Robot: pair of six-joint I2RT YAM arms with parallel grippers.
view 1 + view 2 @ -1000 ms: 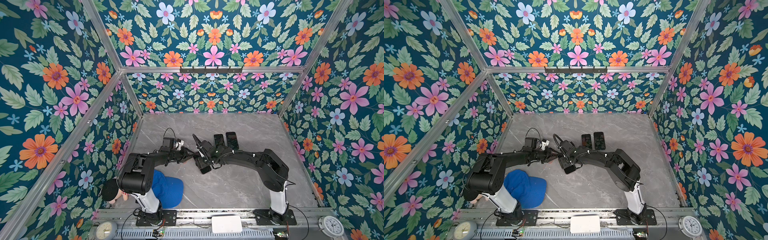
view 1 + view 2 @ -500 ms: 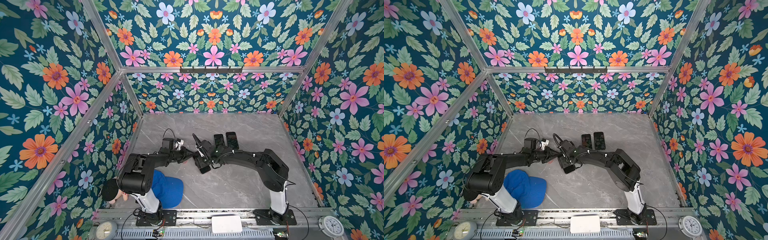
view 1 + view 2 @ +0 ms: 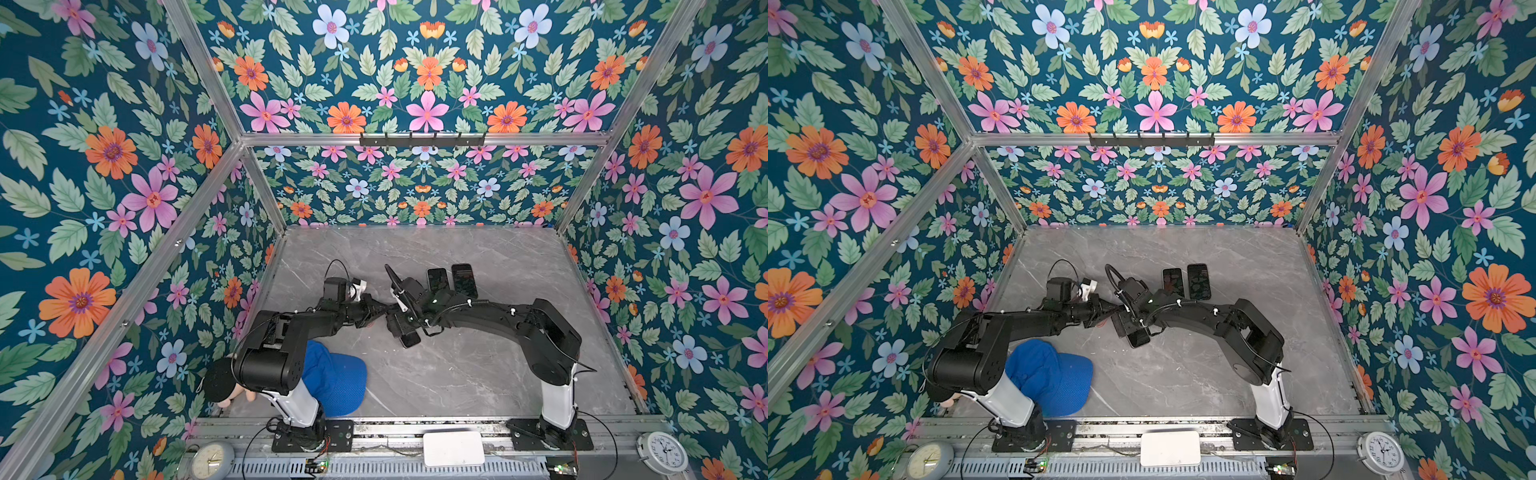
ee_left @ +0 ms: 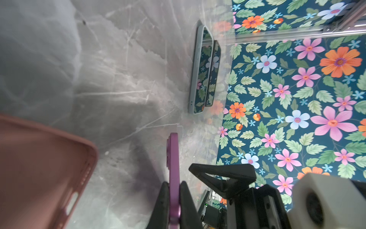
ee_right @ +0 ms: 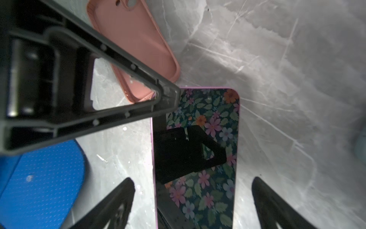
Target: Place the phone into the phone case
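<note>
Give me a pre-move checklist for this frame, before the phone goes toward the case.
1. Left gripper shut on purple phone: ok.
2. Right gripper open, fingers clear of the phone: ok.
3. Pink case lying open side up on table: ok.
4. Phone lined up over the case: not ok, it is off to one side.
5. Grip firm enough for pressing in: cannot tell.

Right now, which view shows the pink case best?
Right wrist: pink case lies open side up, camera cutout and most of its rim sharp, partly occluded. Left wrist shows only one blurred, cropped end. In both top views the arms hide it.
</note>
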